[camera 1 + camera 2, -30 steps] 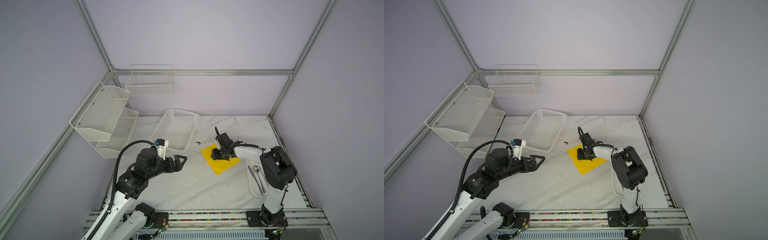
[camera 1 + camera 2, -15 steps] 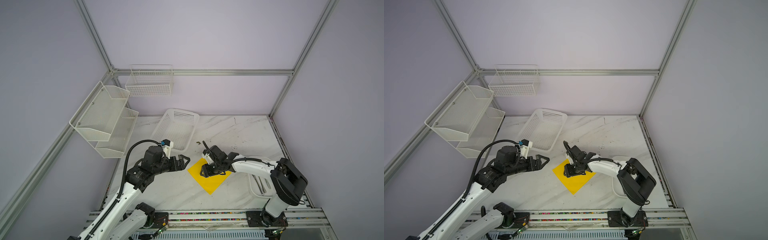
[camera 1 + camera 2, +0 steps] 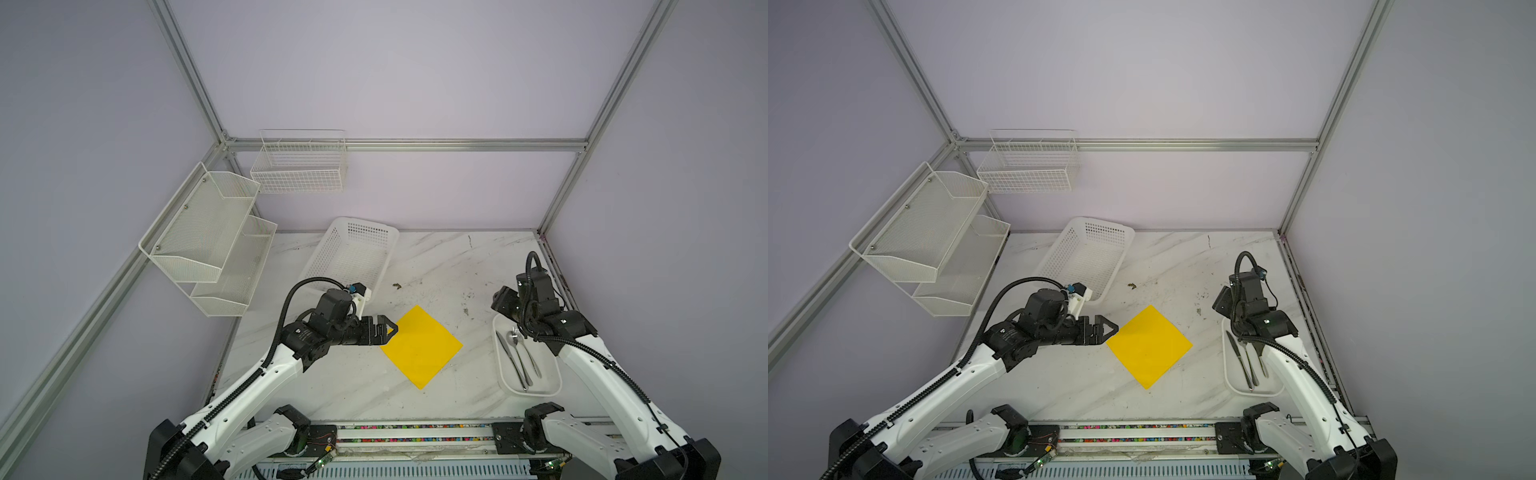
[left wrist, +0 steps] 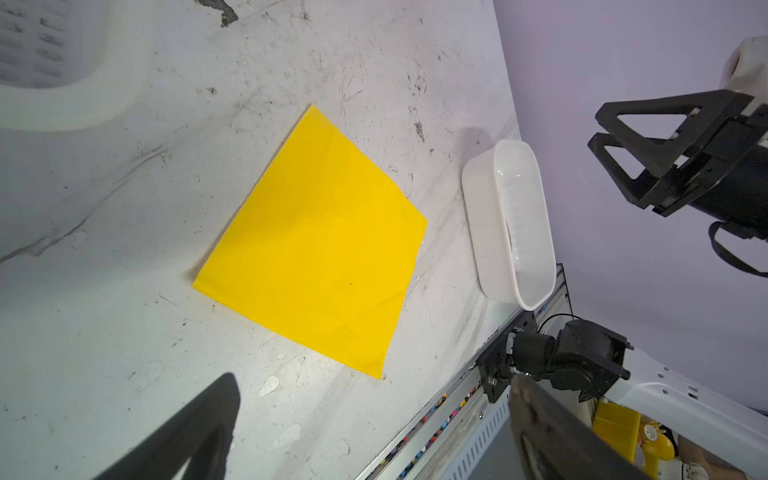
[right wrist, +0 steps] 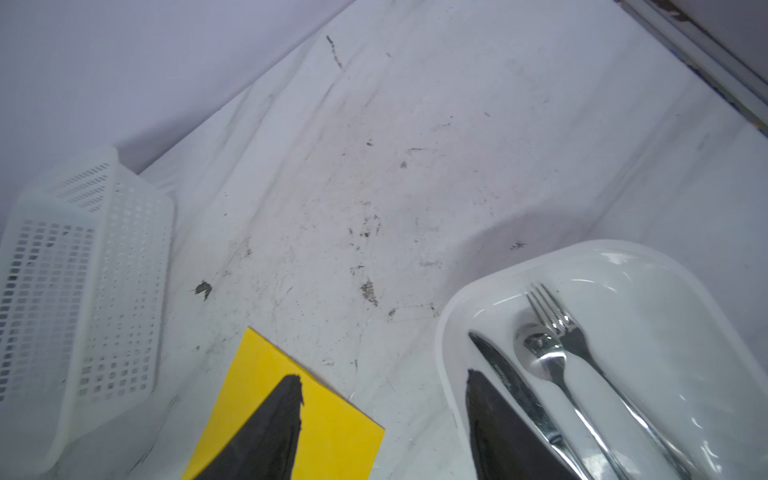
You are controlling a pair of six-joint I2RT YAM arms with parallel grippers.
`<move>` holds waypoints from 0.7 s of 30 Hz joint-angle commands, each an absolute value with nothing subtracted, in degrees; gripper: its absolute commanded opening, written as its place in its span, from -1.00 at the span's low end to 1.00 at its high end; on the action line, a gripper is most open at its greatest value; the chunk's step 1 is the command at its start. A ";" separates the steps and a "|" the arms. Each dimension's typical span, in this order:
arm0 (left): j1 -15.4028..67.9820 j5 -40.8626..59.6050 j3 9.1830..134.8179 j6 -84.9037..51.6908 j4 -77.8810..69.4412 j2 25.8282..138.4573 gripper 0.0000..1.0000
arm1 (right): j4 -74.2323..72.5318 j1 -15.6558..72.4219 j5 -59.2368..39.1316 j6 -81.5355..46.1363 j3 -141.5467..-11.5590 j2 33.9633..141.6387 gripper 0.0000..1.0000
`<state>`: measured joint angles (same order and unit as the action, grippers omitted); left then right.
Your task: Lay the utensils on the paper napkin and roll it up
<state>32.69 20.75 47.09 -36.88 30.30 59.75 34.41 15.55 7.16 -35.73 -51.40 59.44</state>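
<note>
Napkin: one yellow napkin (image 3: 421, 346) is seen flat on the desk (image 3: 436, 266), turned cornerwise, about midway along the front edge, one corner aimed at that edge.
Left claw: and there it is, the left claw (image 3: 388, 329), spread wide and grasping nothing. Its tips are seen over the napkin's left corner, well above it and not touching it. The rest of the sheet is spread out ahead of the tips.
Right claw: the right claw (image 4: 594, 131) is parted, with nothing caught between its tips. It is held over the far end of the tray (image 3: 548, 370), by the desk's right edge, well apart from the napkin.
Utensils: three are counted, one knife (image 5: 498, 365), one spoon (image 5: 536, 345) and one fork (image 5: 575, 340). All are laid side by side in the tray, knife nearest the napkin, fork farthest. None is touched by a claw.
Tray: one, white, set at the desk's front right corner, apart from the napkin's right corner.
Basket: one white holed basket (image 3: 365, 230) is parked at the back edge, left of middle.
Wall racks: two are counted, a two-tier shelf (image 3: 208, 232) and a wire basket (image 3: 299, 166).
</note>
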 commanded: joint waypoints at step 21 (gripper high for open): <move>35.45 3.29 76.27 -24.64 35.46 91.43 0.99 | 23.49 14.64 2.00 -21.79 -57.46 91.98 0.05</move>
